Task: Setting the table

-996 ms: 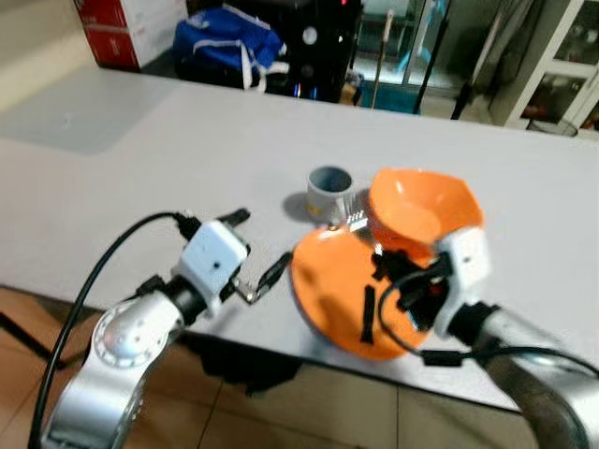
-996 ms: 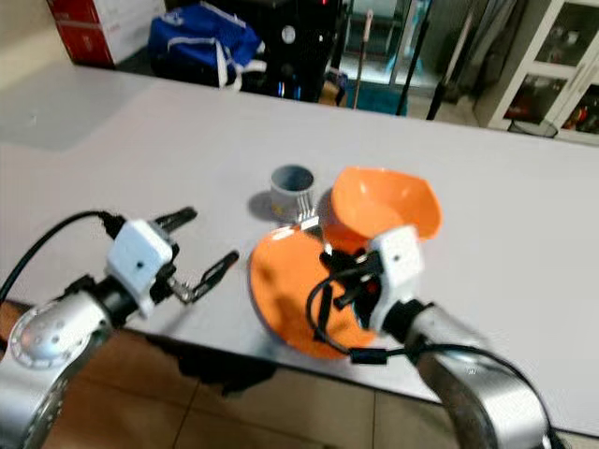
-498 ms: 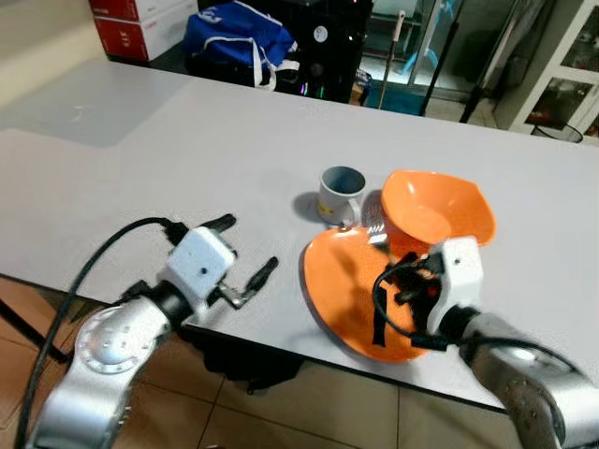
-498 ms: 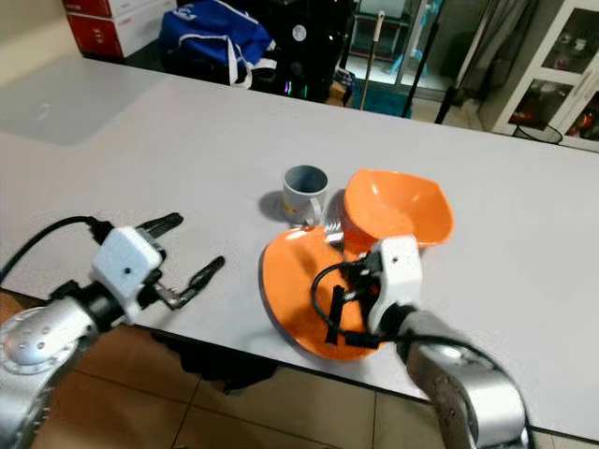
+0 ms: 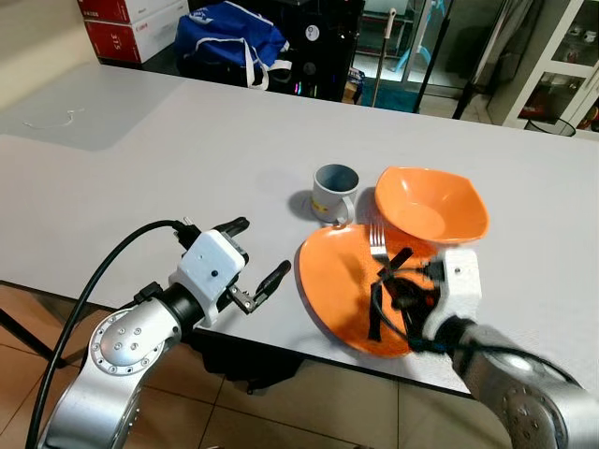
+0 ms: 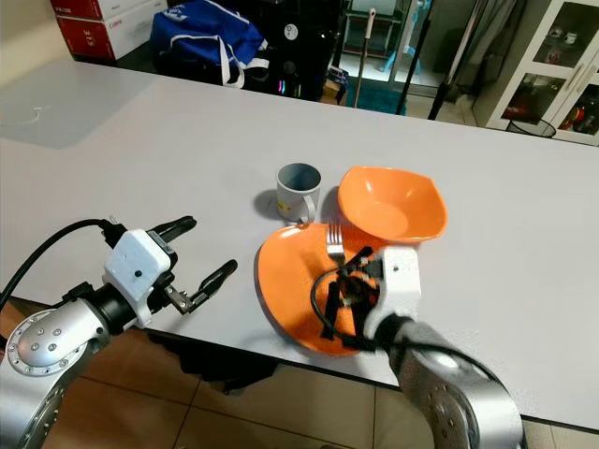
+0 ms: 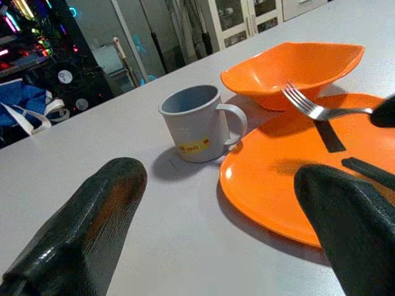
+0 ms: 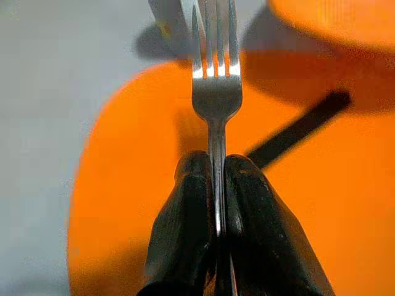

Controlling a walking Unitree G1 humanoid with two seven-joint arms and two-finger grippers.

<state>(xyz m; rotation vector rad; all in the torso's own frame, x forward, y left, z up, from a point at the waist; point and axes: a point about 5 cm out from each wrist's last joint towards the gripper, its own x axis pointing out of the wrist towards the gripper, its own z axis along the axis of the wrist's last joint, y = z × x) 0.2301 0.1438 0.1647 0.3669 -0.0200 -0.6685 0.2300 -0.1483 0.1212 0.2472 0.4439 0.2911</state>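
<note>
Both bowl (image 5: 431, 203) and mug (image 5: 331, 191) look empty; right pincer (image 8: 213, 203) clamps fork (image 8: 215, 92) over plate (image 5: 342, 285); left pincer (image 5: 253, 257) gapes.

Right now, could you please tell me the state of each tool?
Left tool: open, holding nothing, above the table edge.
Right tool: closed on the fork, above the orange plate.
</note>
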